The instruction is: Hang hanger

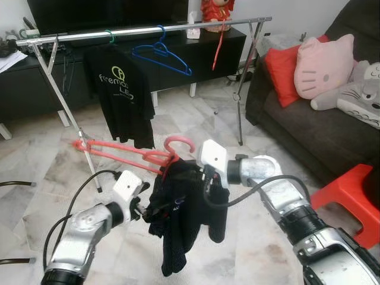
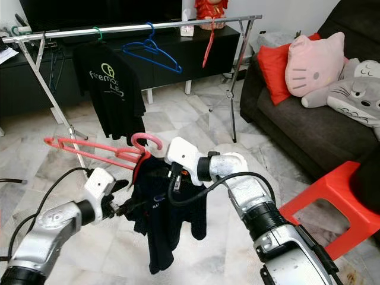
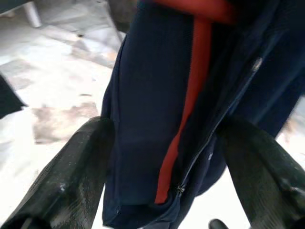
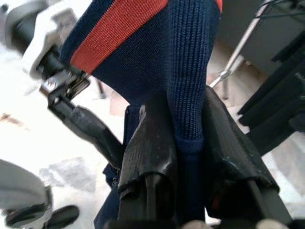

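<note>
A pink hanger (image 1: 122, 152) carries a dark navy jacket (image 1: 185, 221) with a red stripe, held low in front of me above the floor. Its hook (image 1: 179, 142) points up and one arm sticks out bare to the left. My right gripper (image 4: 188, 138) is shut on the jacket's knit fabric just under the hook. My left gripper (image 3: 167, 181) is open, its fingers (image 3: 71, 181) spread on either side of the jacket's zip edge. The silver clothes rail (image 1: 148, 29) stands further back, well above the hanger.
On the rail hang a black T-shirt (image 1: 122, 89), an empty blue hanger (image 1: 161, 56) and a red hanger (image 1: 218, 50). A dark sofa (image 1: 309, 130) with cushions is on the right, a red stool (image 1: 350, 199) beside it, and a black TV cabinet (image 1: 35, 83) behind the rail.
</note>
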Tool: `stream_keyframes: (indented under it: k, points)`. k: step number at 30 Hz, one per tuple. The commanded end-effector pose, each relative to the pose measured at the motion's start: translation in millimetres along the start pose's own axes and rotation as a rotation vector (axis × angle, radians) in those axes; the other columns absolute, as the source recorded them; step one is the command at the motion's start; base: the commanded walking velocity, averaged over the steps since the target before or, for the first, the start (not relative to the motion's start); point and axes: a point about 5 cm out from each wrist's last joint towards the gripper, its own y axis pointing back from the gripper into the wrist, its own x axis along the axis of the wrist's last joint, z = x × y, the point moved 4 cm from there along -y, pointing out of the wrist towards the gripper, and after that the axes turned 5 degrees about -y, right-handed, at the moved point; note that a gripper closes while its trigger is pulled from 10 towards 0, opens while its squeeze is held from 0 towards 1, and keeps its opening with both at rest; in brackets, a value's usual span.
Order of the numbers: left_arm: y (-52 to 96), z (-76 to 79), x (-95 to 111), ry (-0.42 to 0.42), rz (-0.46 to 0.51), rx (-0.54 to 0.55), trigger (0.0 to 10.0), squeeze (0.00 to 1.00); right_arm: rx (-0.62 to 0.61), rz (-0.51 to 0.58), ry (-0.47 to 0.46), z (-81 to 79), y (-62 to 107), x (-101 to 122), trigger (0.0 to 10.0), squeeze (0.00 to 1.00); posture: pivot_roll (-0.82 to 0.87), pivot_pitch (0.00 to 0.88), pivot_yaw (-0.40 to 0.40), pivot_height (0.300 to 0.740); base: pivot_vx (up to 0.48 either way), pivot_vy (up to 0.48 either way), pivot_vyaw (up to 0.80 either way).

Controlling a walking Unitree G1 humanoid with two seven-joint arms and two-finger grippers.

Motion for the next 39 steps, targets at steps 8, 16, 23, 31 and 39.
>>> stream_keyframes:
  k: [8,16,23,31,39]
  points:
    - [-1.4,-10.9,5.3,-0.033,-0.010,0.138,10.0,0.00,-0.115,0.084,0.042,22.7,8.0,28.3,10.0,0.00,-0.13,0.010,-0.054,0.740,0.000,0.000,0.00]
    - [-4.2,-28.3,5.5,-0.105,-0.040,0.247,10.0,0.00,-0.112,0.065,0.049,19.6,8.9,23.0,10.0,0.00,-0.13,0.000,-0.048,0.740,0.000,0.000,0.00]
    - [-14.9,-23.8,19.1,-0.081,0.013,0.268,10.0,0.00,-0.104,0.064,0.055,18.1,9.2,24.3,10.0,0.00,-0.14,0.010,-0.052,0.740,0.000,0.000,0.00]
    - [-26.7,14.0,30.3,-0.035,0.063,0.140,10.0,0.00,-0.135,0.076,0.043,21.7,4.1,26.8,10.0,0.00,-0.13,0.020,-0.053,0.740,0.000,0.000,0.00]
    - [-38.8,36.0,47.7,-0.023,0.111,0.095,10.0,0.00,-0.154,0.097,0.033,23.2,-2.6,33.4,10.0,0.00,-0.12,0.033,-0.050,0.740,0.000,0.000,0.00]
